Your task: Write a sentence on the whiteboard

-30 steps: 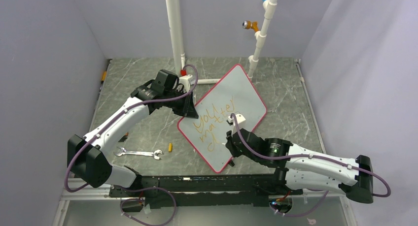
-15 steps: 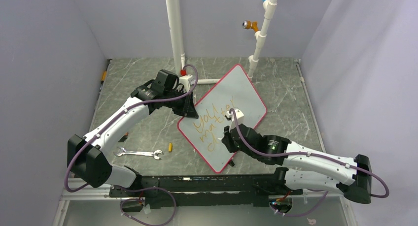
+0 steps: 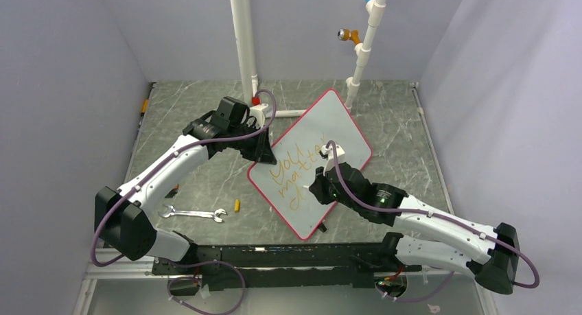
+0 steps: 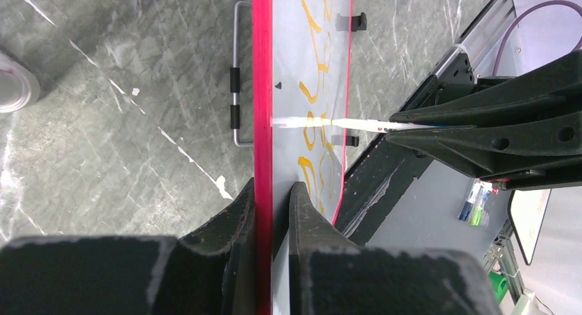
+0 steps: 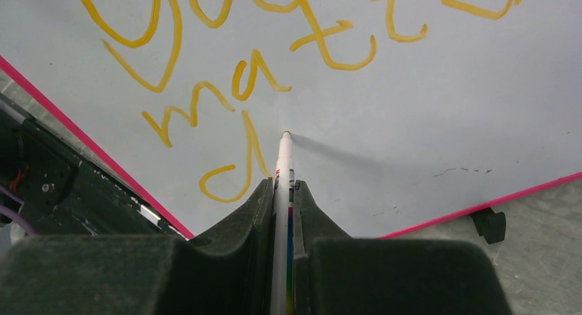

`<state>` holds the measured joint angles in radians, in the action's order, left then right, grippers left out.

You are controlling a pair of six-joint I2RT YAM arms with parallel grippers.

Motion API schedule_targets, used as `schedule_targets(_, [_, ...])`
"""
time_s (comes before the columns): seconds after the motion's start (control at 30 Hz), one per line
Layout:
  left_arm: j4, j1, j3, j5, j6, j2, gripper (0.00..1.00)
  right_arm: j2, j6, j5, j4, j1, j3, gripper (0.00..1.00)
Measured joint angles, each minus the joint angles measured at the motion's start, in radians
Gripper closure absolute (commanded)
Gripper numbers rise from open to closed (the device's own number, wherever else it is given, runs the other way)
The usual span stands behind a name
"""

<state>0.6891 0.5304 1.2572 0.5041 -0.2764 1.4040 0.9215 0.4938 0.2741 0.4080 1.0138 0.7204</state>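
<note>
The whiteboard [image 3: 329, 133] with its red rim stands tilted on the table. The orange-yellow sentence [image 3: 296, 172] reads "You matter" with a "d" begun below; it also shows in the right wrist view [image 5: 261, 54] and the left wrist view [image 4: 316, 88]. My left gripper [image 3: 263, 150] is shut on the board's left edge [image 4: 261, 123], one finger on each face. My right gripper [image 3: 317, 190] is shut on a white marker [image 5: 283, 171]; its tip [image 5: 286, 134] touches the board just right of the "d" [image 5: 237, 167].
A wrench [image 3: 194, 213] and a small orange cap [image 3: 237, 205] lie on the table left of the board. Two white pipes [image 3: 241, 40] stand behind it. The board's black feet [image 4: 352, 22] and a wire handle [image 4: 235, 88] show in the left wrist view.
My right arm has moved forward over the board, bringing the marker tip to the spot beside the "d". The left arm and board have stayed still.
</note>
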Motion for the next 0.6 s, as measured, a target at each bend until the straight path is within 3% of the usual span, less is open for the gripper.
schedule_targets(0.6, [-0.005, 0.000, 0.000, 0.000, -0.006, 0.002, 1.00, 0.027, -0.032, 0.004, 0.002, -0.045, 0.031, 1.00])
